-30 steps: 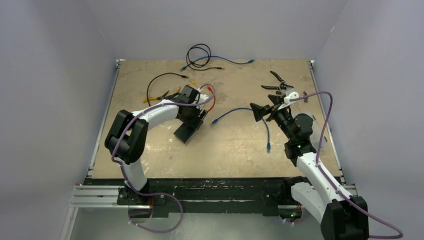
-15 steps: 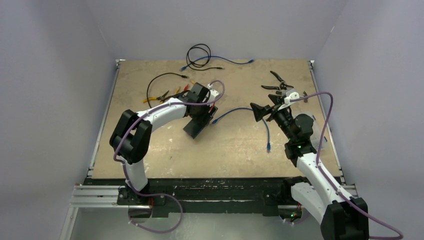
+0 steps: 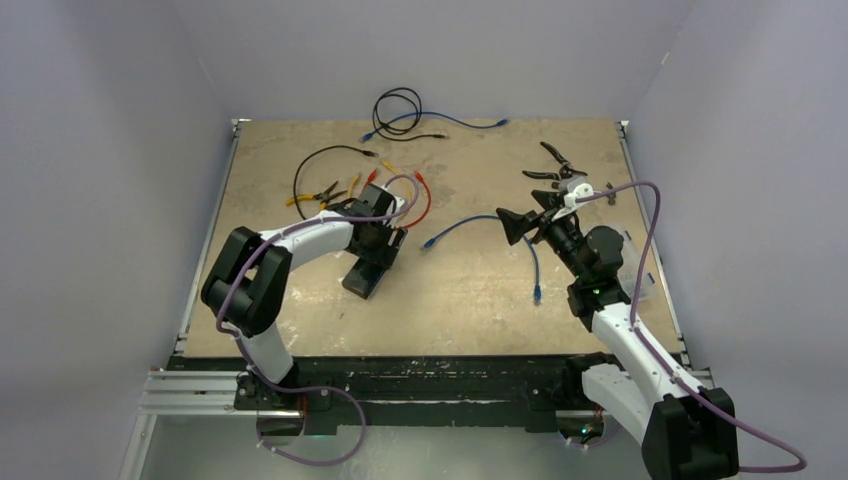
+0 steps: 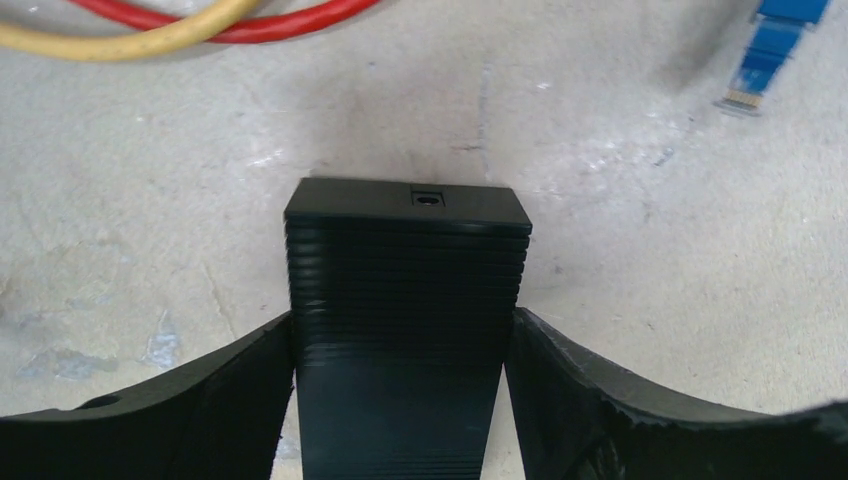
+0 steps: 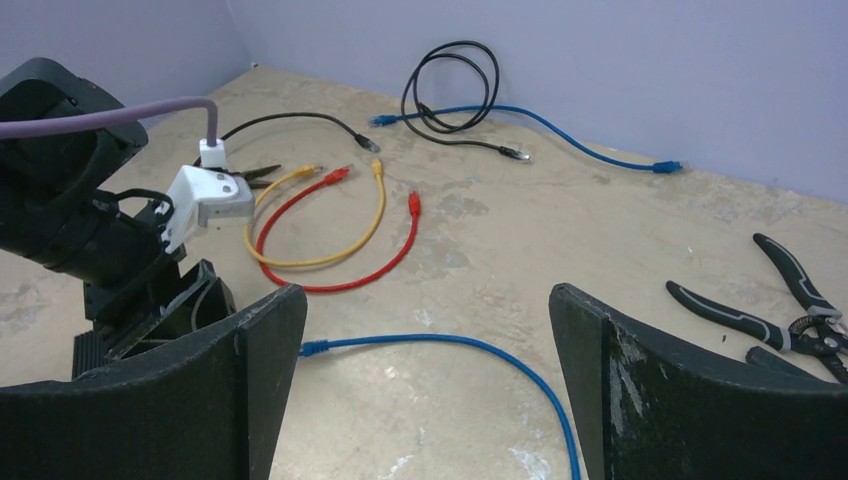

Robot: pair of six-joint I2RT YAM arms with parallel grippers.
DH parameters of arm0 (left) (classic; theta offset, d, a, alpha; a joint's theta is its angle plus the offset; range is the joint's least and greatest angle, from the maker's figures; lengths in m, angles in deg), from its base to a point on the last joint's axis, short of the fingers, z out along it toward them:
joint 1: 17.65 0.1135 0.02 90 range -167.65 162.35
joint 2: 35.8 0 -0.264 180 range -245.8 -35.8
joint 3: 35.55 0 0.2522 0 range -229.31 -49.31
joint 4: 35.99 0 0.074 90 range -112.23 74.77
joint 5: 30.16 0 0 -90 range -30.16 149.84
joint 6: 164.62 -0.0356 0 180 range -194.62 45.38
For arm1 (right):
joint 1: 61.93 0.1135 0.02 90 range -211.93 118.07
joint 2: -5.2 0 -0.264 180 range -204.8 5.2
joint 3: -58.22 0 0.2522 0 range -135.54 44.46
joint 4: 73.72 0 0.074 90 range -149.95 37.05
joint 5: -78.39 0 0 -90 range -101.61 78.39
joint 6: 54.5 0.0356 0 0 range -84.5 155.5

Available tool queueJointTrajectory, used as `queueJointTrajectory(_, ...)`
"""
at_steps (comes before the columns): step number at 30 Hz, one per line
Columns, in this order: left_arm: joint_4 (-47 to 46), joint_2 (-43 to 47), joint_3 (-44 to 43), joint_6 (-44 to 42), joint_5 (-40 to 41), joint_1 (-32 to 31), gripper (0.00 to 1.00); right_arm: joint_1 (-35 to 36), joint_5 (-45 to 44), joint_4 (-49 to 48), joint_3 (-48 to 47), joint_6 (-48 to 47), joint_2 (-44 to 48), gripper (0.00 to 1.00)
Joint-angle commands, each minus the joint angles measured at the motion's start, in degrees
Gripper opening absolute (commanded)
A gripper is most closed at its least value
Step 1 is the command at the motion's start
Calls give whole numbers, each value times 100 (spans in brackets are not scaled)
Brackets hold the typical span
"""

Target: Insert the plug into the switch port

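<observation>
My left gripper (image 3: 372, 250) is shut on the switch (image 3: 362, 279), a flat black ribbed box, left of the table's middle. In the left wrist view both fingers press its sides (image 4: 405, 330), and its free end, with a small hole, is just over the table. The sockets do not show. A blue cable (image 3: 500, 222) lies at the middle, one plug (image 3: 429, 243) just right of the switch and one plug (image 3: 537, 297) nearer. My right gripper (image 3: 517, 226) is open and empty above the cable's bend. The right wrist view shows the cable (image 5: 450, 342) between its fingers.
Black-handled pliers (image 3: 552, 166) lie at the back right. Red and yellow cables (image 3: 420, 200), a black cable (image 3: 330, 152) and yellow-handled pliers (image 3: 320, 192) lie behind the left gripper. A black coil and another blue cable (image 3: 400, 108) lie at the far edge.
My left gripper, still holding the switch, swung right toward the blue plug, then came back left and nearer the front. The right arm has barely moved.
</observation>
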Motion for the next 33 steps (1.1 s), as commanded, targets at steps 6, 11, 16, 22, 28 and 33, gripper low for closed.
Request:
queueJointTrajectory(6,-363,723,325,299,85,371,80,55,46,-147,-192,34,68,95)
queueJointTrajectory(11,-304,997,264,157,88,374,83,69,38,-132,-208,34,59,98)
queueJointTrajectory(16,-269,1190,83,122,-160,353,85,77,38,-95,-224,26,59,99)
queueJointTrajectory(22,-402,1157,-84,697,-321,276,85,82,29,-32,-272,34,20,99)
queueJointTrajectory(28,-941,604,-495,1130,-438,-463,85,95,63,-61,-289,93,-54,99)
queueJointTrajectory(33,-1201,-117,-990,1082,-459,-727,76,104,30,-9,-289,72,9,99)
